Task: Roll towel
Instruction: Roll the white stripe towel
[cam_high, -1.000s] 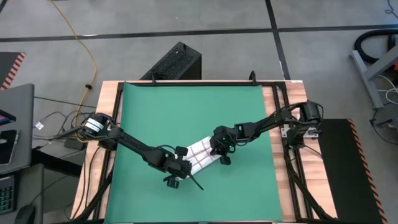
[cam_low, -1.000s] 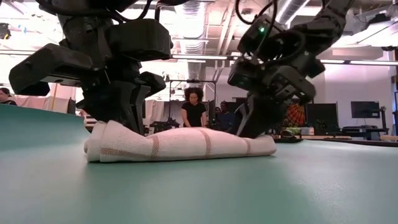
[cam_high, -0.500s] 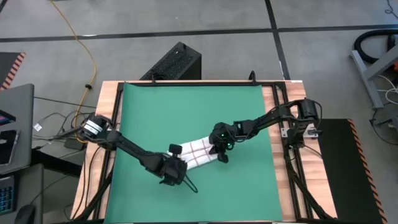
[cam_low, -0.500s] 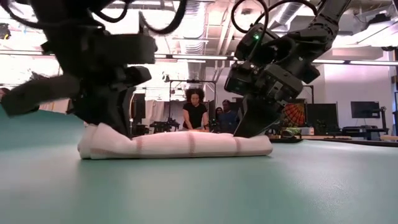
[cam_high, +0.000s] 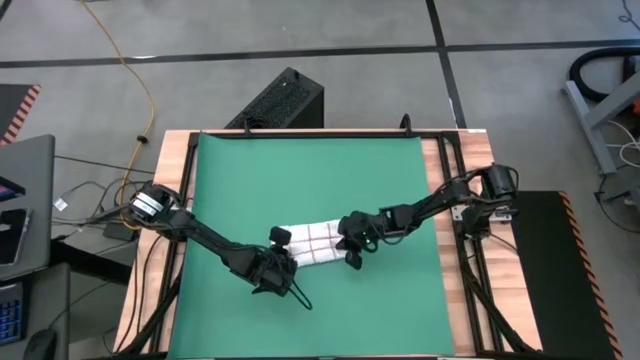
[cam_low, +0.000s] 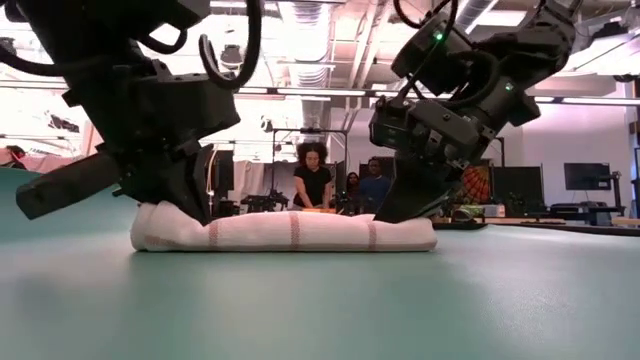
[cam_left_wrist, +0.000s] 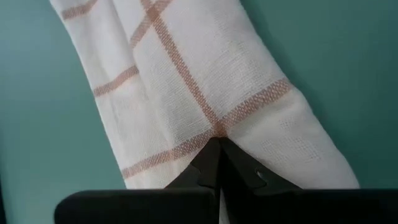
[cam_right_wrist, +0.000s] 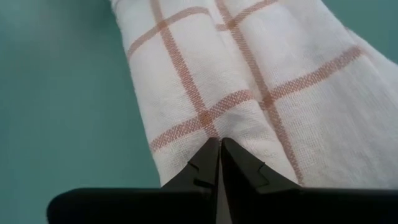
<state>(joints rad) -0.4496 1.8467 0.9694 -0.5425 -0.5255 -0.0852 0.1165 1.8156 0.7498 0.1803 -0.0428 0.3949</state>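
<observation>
Fingers of the left gripper are closed tip-to-tip, those of the right slightly apart, w/ tips pressed down onto the towel (cam_high: 312, 243); no cloth is visibly pinched between them in either wrist view, but the right most likely has hold of the towel.

Towel: already a narrow, low bundle w/ several layers, lying flat on the green mat (cam_high: 310, 170), roughly mid-mat and toward the mat's front edge. Low view shows a rounded fold at one end and a tapered end at the other. Judgement: roll mostly done. What is left looks like final tightening/flattening and release; a loose flap cannot be confirmed from these views.

Left gripper (cam_high: 281, 262): at the end of the towel nearer the mat's left edge, tips on top of the cloth at a crossing of the red lines (left wrist view, fingertips (cam_left_wrist: 211, 163)).

Right gripper (cam_high: 351, 243): at the opposite end, nearer the mat's right edge, tips likewise on top of the cloth (right wrist view, fingertips (cam_right_wrist: 219, 160)).

Towel thus lies between the two grippers, under both sets of tips, in contact w/ each.

Beyond the mat: people (cam_low: 313, 176) stand in the room behind, well apart from the towel.
</observation>
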